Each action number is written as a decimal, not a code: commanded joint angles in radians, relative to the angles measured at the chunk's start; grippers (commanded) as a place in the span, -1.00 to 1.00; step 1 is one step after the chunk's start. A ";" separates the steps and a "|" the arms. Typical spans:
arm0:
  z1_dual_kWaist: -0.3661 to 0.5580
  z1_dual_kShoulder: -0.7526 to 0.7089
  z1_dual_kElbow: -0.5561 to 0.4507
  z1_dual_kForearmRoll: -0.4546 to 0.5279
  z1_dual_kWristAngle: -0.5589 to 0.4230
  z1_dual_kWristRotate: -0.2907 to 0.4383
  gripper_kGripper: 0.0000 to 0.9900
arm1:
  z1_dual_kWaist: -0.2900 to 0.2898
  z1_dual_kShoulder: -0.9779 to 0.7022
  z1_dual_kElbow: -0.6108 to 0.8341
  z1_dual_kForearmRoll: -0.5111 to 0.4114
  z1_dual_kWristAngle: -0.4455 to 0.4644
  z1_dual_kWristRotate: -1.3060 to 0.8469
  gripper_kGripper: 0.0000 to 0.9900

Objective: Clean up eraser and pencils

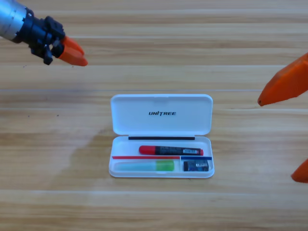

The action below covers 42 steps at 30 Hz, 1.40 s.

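A white case [211,163] lies open at the table's middle, its lid [161,113] folded back. In its upper slot lies the dark pencil with a red cap [171,150]. Below it, at the left, rests the translucent white pencil with a light-green end [144,166]. The small dark eraser with a blue label [197,166] sits in the lower right compartment. My left gripper [84,57] hangs at the upper left, far from the case, shut and holding nothing. At the right edge my right gripper [276,139] shows large and cut off, open and empty, its jaws wide apart.
The wooden table [57,192] spreads all around the case. The left arm's grey and black body [29,26] enters from the upper left corner.
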 commanded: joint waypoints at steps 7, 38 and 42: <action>-0.066 0.053 0.121 -0.148 -0.001 0.017 -1.00 | 0.014 -0.001 0.032 -0.014 0.009 -0.003 0.88; -0.264 0.089 0.118 -0.156 0.126 -0.046 -1.00 | 0.014 -0.010 0.023 -0.014 0.009 0.008 0.88; -0.264 0.089 0.120 -0.156 0.126 -0.046 -1.00 | 0.014 -0.010 0.023 -0.014 0.009 0.010 0.88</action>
